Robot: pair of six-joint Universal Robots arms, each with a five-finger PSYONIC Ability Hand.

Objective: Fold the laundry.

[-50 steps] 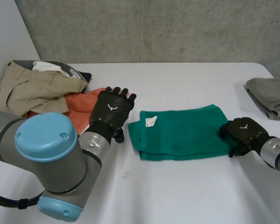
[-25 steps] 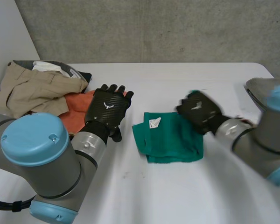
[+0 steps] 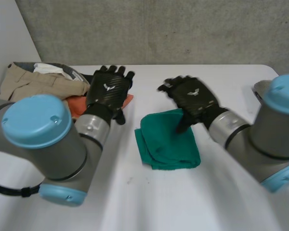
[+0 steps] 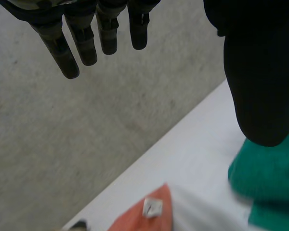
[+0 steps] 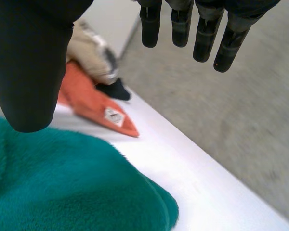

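Green towel [image 3: 168, 144]: it is lying folded mid-table [image 3: 135, 207], its slightly longer side running away from the robot.
Right hand [image 3: 190, 98]: you are hovering it over the towel's far edge, fingers straight and spread, gripping nothing; the towel is sitting below and nearward of the fingertips.
Left hand [image 3: 108, 89]: you are holding it raised over the orange cloth [image 3: 74, 105], fingers straight, empty, apart from the towel's left side.
Nearer hand: judging by this, the right.
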